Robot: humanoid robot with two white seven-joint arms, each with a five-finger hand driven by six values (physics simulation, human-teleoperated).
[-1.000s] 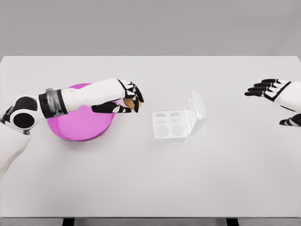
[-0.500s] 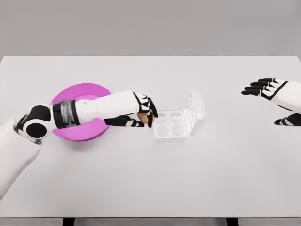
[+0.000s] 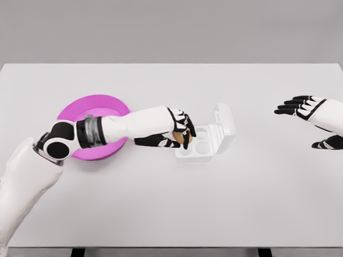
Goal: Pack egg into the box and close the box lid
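The left hand [image 3: 179, 133] holds the egg [image 3: 179, 138], light and easy to crack, gently around its sides, over the box [image 3: 206, 140].

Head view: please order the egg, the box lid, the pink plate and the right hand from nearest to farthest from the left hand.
1. Egg: held in the left hand.
2. Box lid: just to its right, standing open.
3. Pink plate: behind it, under the forearm.
4. Right hand: far across the table, at the right edge.
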